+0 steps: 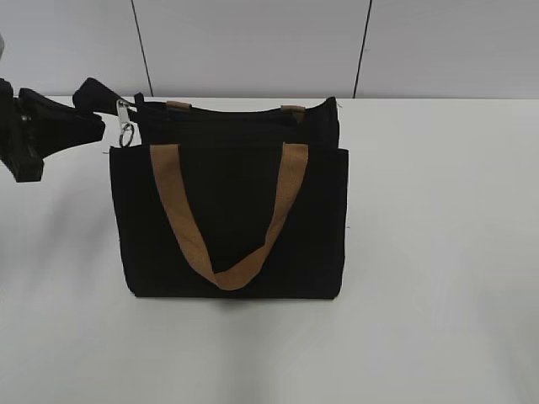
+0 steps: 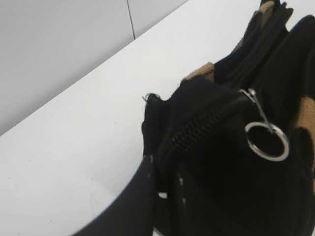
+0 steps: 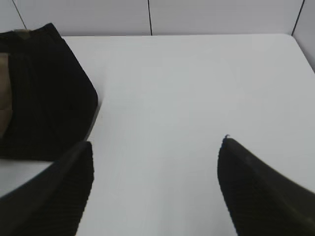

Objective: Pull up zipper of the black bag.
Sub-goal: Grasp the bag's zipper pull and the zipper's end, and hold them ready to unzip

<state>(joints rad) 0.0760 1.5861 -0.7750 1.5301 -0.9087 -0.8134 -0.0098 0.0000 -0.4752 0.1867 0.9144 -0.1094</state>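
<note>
The black bag (image 1: pixel 227 210) stands upright in the middle of the white table, its tan handle (image 1: pixel 226 278) hanging down the front. The zipper (image 1: pixel 125 115), silver with a ring tab, hangs at the bag's top left corner. In the left wrist view it (image 2: pixel 266 140) lies on the black zip line to the right of the jaws. My left gripper (image 1: pixel 103 109) (image 2: pixel 165 191) is shut on the bag's left end of the zip line, beside the pull, not on it. My right gripper (image 3: pixel 155 147) is open and empty over bare table, right of the bag (image 3: pixel 44 93); it is out of the exterior view.
The white table (image 1: pixel 438 252) runs wide to the right and in front of the bag. A pale panelled wall (image 1: pixel 253 42) stands behind the table's far edge.
</note>
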